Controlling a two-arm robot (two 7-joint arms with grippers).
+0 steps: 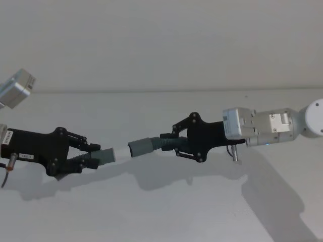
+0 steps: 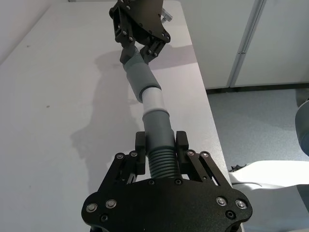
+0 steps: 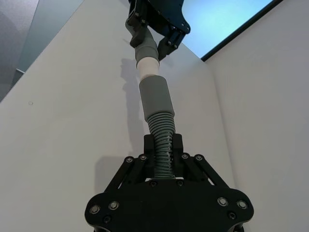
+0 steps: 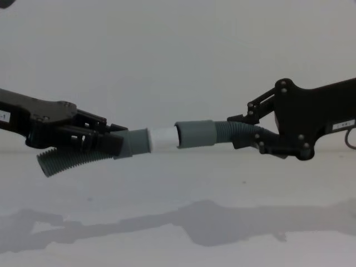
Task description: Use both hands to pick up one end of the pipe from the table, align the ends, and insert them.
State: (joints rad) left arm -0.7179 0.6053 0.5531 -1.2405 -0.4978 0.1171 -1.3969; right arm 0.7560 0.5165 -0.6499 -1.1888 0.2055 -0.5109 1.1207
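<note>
Above the table (image 4: 178,233), ribbed grey pipe (image 4: 200,133), white tip (image 4: 163,138) in wide cuff (image 4: 194,134).

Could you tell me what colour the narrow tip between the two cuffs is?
White; the narrow tip shows best in the chest view.

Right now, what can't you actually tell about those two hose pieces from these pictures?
- How deep the white tip sits inside the wide cuff: the cuff's wall hides it in every view.
- The far end of the right hose piece: buried inside the right gripper.
- The left hose piece under the left gripper: partly covered by its fingers.
</note>
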